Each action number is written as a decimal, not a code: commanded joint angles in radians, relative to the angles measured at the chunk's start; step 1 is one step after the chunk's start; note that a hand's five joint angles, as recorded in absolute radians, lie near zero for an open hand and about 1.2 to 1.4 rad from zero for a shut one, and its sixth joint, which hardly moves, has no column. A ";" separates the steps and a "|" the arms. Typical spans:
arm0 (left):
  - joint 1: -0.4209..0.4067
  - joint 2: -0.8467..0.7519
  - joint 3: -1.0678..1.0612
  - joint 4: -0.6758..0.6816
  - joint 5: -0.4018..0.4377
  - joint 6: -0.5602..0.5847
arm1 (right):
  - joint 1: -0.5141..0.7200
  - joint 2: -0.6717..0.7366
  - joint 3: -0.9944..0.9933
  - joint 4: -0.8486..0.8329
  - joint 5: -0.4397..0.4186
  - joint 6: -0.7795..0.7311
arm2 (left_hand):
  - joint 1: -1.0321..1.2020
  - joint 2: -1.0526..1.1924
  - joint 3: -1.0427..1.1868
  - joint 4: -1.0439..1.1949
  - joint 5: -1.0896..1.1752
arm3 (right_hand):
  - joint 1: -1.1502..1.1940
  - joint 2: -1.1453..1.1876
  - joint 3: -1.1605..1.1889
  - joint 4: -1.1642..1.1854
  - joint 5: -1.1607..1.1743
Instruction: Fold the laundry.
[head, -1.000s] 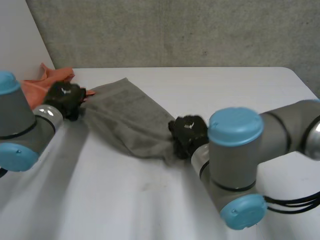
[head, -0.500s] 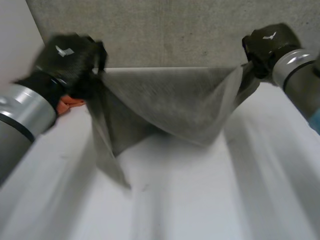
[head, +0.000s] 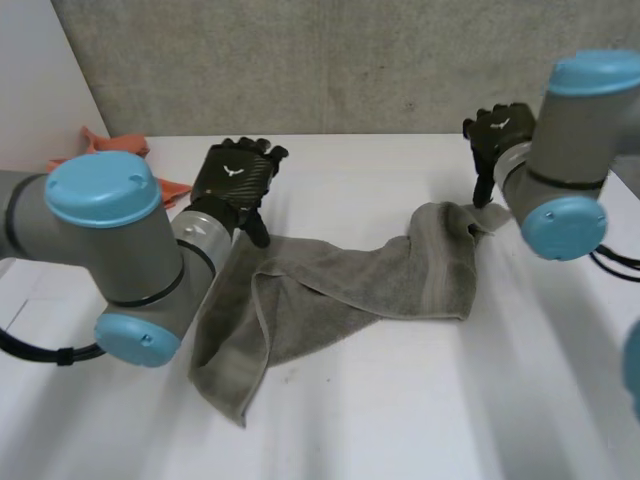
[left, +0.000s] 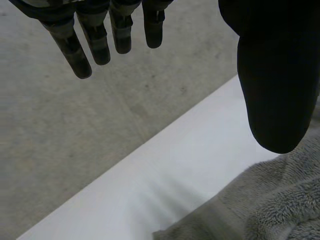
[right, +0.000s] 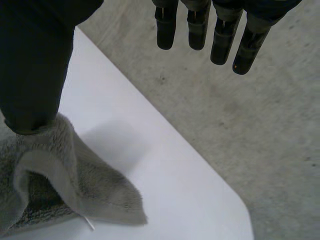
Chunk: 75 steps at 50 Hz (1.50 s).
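Observation:
A grey towel (head: 340, 290) lies rumpled across the middle of the white table (head: 360, 420), one end folded over near my left arm. My left hand (head: 232, 178) hovers open just above the towel's far left corner, fingers (left: 95, 40) straight and the thumb (left: 275, 85) over the towel (left: 280, 205). My right hand (head: 497, 135) is open above the towel's far right corner, with straight fingers (right: 200, 25) and the thumb (right: 35, 65) just over the upturned corner (right: 65, 190). Neither hand holds the cloth.
An orange cloth (head: 110, 150) lies at the table's far left, behind my left arm. The table's far edge (right: 165, 135) runs close past the towel's right corner, with grey floor (right: 260, 130) beyond. Grey floor shows behind the table.
Both hands lifted the towel, spread it wide in the air, then let it go. It has dropped onto the table and both hands have opened.

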 joint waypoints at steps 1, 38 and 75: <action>-0.019 0.230 -0.184 -0.145 -0.067 -0.070 | -0.009 -0.332 0.355 0.042 -0.028 -0.058 | 0.006 -0.005 -0.012 -0.004 -0.023 | -0.025 -0.042 -0.035 -0.057 -0.058; -0.007 0.132 -0.396 -0.330 -0.216 -0.314 | -0.009 -0.209 0.815 -0.338 -0.219 0.063 | 0.523 0.512 0.505 0.513 0.493 | 0.543 0.525 0.532 0.510 0.510; 0.186 0.409 -0.164 -0.429 -0.043 0.142 | -0.125 -0.624 0.592 0.392 -0.214 -0.483 | 1.207 1.196 1.188 1.197 1.177 | 1.197 1.180 1.186 1.164 1.164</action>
